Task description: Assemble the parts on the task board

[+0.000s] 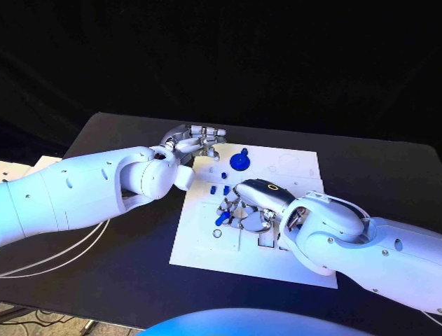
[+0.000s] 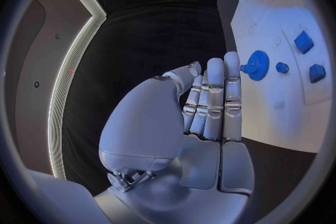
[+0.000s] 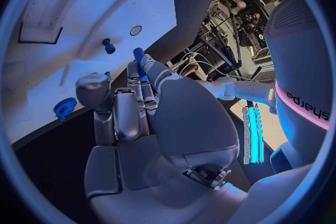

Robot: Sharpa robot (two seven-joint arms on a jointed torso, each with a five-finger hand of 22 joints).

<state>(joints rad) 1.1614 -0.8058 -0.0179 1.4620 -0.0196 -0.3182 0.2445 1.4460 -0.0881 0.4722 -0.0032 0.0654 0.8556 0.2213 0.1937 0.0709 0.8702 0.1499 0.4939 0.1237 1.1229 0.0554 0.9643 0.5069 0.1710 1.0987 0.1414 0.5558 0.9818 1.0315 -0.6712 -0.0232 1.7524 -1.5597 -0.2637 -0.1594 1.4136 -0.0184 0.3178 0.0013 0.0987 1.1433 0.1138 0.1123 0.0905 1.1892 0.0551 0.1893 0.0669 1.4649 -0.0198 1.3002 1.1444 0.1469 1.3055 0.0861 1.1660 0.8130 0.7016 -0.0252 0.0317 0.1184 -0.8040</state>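
The white task board [image 1: 281, 259] lies in the middle of the black table. My right hand [image 1: 249, 206] hovers over the board's middle and pinches a slim blue peg [image 3: 139, 61] between its fingers; the peg's end [image 1: 224, 218] points down at the board. My left hand [image 1: 193, 140] is off the board's far left corner, fingers stretched out straight [image 2: 213, 101] and holding nothing. A blue gear [image 1: 240, 162] sits on the board's far part, with small blue blocks [image 1: 224, 175] close by it. Another small blue peg [image 3: 108, 45] stands in the board.
Two more small blue pieces [image 1: 218, 190] lie between the gear and my right hand. A small ring [image 1: 216, 234] marks the board's left side. Bare black table [image 1: 129, 245] spreads left of the board. White cables [image 1: 59, 255] hang under my left arm.
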